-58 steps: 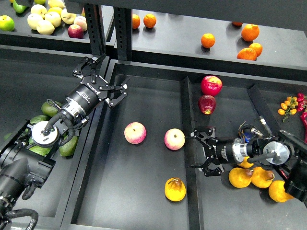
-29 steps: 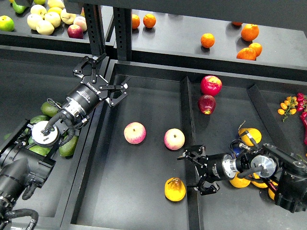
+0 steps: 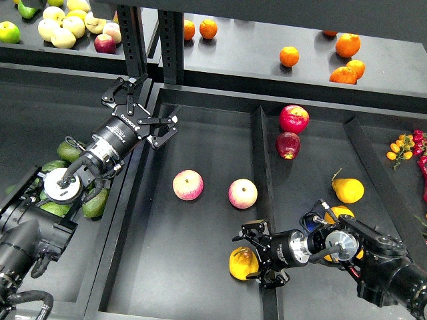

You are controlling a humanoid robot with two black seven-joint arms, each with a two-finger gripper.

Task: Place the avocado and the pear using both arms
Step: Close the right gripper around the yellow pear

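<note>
Pear (image 3: 243, 262) is seen lying in the middle bin, below the two pink-yellow apples (image 3: 242, 193); right end effector (image 3: 253, 256) spread around it, not clenched. Left end effector (image 3: 137, 110) released, empty, well above the avocados (image 3: 69, 151). Neither fruit judged placed yet.

The setting was a black display stand with shallow bins (image 3: 193, 280) split by raised dividers (image 3: 261, 160). Behind them ran a higher black shelf (image 3: 253, 57), held by two perforated black posts (image 3: 171, 40) standing close together. All surfaces were matte and dark, with soft light from above giving faint sheen on the bin floors. No walls, windows or floor showed.
</note>
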